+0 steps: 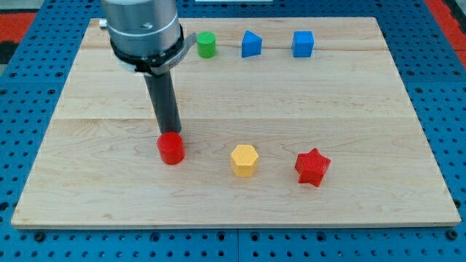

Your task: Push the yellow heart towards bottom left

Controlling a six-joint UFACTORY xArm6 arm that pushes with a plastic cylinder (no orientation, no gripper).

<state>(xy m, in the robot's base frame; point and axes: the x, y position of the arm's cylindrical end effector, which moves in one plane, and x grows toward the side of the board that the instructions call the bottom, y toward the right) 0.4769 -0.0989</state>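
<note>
The only yellow block (244, 160) in view stands at the board's lower middle and looks six-sided rather than heart-shaped. My tip (170, 133) is down on the board to the yellow block's left, about a hand's width away. It stands right at the top edge of a red cylinder (170, 149), touching or nearly touching it. The red cylinder lies between my tip and the view's bottom. The arm's grey body hides part of the board's top left.
A red star (312, 167) lies to the right of the yellow block. A green cylinder (207, 44), a blue pointed block (251, 44) and a blue cube (303, 44) line the top edge. The wooden board (378, 204) rests on a blue perforated table.
</note>
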